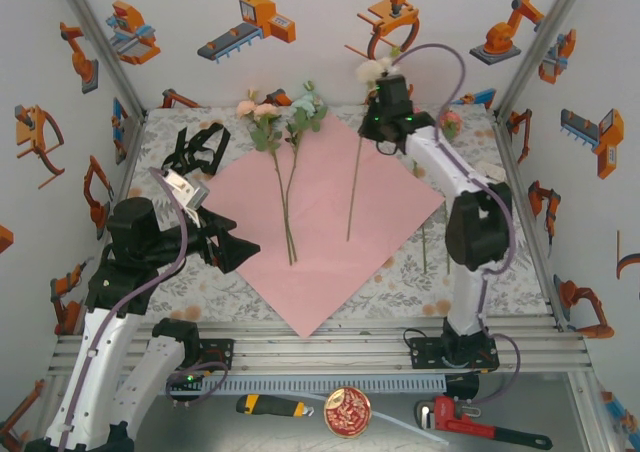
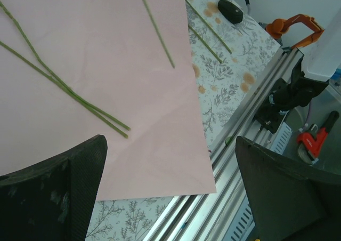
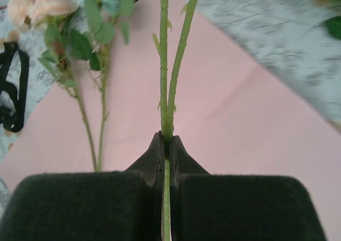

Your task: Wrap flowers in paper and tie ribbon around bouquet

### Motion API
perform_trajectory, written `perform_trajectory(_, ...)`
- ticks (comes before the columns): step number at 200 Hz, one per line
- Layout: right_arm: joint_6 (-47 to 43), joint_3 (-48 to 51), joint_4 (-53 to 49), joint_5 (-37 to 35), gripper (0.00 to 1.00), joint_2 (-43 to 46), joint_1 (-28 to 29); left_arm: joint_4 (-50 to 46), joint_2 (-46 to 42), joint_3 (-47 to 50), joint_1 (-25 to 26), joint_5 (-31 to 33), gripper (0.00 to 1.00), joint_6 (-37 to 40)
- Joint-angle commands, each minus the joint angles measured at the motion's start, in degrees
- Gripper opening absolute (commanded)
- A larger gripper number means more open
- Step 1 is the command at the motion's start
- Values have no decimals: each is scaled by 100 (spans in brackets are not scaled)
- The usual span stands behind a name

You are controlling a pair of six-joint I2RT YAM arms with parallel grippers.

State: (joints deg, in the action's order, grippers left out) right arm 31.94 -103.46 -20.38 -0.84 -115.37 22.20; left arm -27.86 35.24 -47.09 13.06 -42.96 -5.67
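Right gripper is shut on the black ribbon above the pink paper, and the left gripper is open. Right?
Not the ribbon: the right wrist view shows the right gripper shut on a green flower stem above the pink paper. The left gripper is open.

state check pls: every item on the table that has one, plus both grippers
paper: flat, unfolded, pink face up.
two flowers: lying loose on the paper, unwrapped.
third flower: stem clamped in the right gripper, over the paper.
fourth flower: lying on the tablecloth, right of the paper.
ribbon: loose heap, far left, untied.
left gripper: open, holding nothing.
right gripper: shut on the third flower's stem.
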Motion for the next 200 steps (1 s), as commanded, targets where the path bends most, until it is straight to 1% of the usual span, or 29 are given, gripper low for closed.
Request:
perform_trajectory(1,394,-747,104,85,0,-747,382,52,-53,43,-45,-20,97,19)
perform_trajectory(28,533,-1880,-215,67,0,-1804,714,55,-51,32,-64,-20,97,18)
perform_trajectory(53,759,-2680,-463,132,0,-2608,886,52,-54,33,-84,-29,97,14)
perform_trajectory(70,874,-2934,-511,173,0,-2948,973,53,-59,33,-86,-33,97,20)
perform_trajectory(86,956,-2958,-495,200,0,-3125,1028,52,-46,33,-100,-29,97,15)
perform_trajectory(98,972,-2961,-508,271,6,-3225,1041,61,-45,33,-102,-38,97,17)
perform_trajectory(121,870,-2915,-611,254,18,-3192,1032,61,-46,34,-111,-39,97,9)
perform_trajectory(147,671,-2707,-616,192,27,-2894,1013,61,-42,38,-112,-37,97,13)
perform_trajectory(175,454,-2377,-628,69,37,-2394,947,61,-40,49,-111,-29,97,5)
perform_trajectory(200,-27,-2139,-833,-219,48,-1798,838,61,-29,51,-111,-30,97,-4)
